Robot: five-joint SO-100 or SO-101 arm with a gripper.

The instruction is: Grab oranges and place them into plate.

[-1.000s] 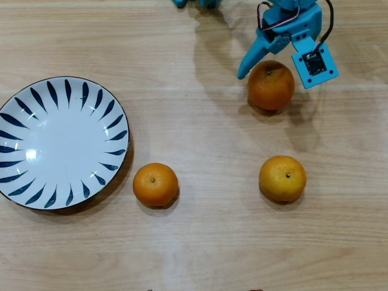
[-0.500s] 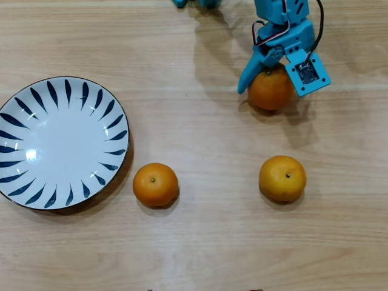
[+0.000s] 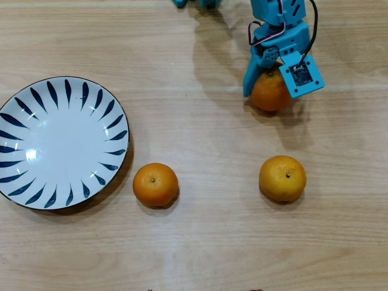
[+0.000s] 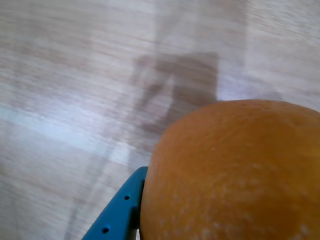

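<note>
Overhead view shows the blue gripper (image 3: 271,86) with jaws closed snugly around the top orange (image 3: 270,94), well right of the plate (image 3: 36,97).

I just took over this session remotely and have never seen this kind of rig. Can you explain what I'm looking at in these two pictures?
The blue machine at the top of the overhead view is a small robot arm; its two-finger end effector is around the top orange, one finger on each side. It looks closed or nearly closed on the fruit, which appears to sit on the wooden table.

One picture comes from a fixed camera looking straight down. The other comes from a camera riding on the arm's wrist, so that same orange fills much of it, with a blue finger touching its left side.

Also on the table in the overhead view: a white plate with dark blue strokes at the left, holding nothing, an orange beside the plate, and a yellower orange at the lower right.
</note>
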